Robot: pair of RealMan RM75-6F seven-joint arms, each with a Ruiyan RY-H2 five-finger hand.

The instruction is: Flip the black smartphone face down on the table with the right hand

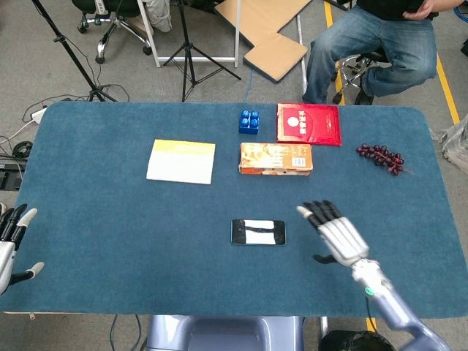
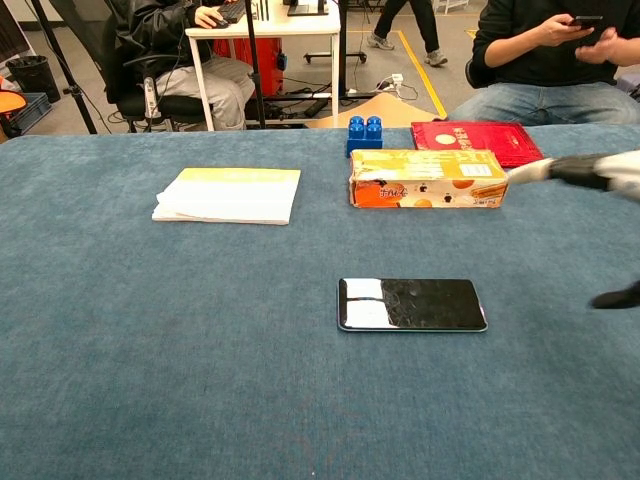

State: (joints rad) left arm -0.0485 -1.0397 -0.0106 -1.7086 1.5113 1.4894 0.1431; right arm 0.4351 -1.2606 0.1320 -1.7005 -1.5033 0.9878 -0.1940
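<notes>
The black smartphone lies flat with its glossy screen up near the front middle of the blue table; in the chest view the phone reflects light on its left part. My right hand hovers just right of the phone, fingers spread, holding nothing, and does not touch it. In the chest view only that hand's fingertips enter at the right edge, blurred. My left hand hovers at the table's front left edge, fingers apart and empty.
An orange box lies behind the phone, with a blue block and a red booklet further back. A yellow-white notepad is at the left, grapes at the right. A person sits beyond the far edge.
</notes>
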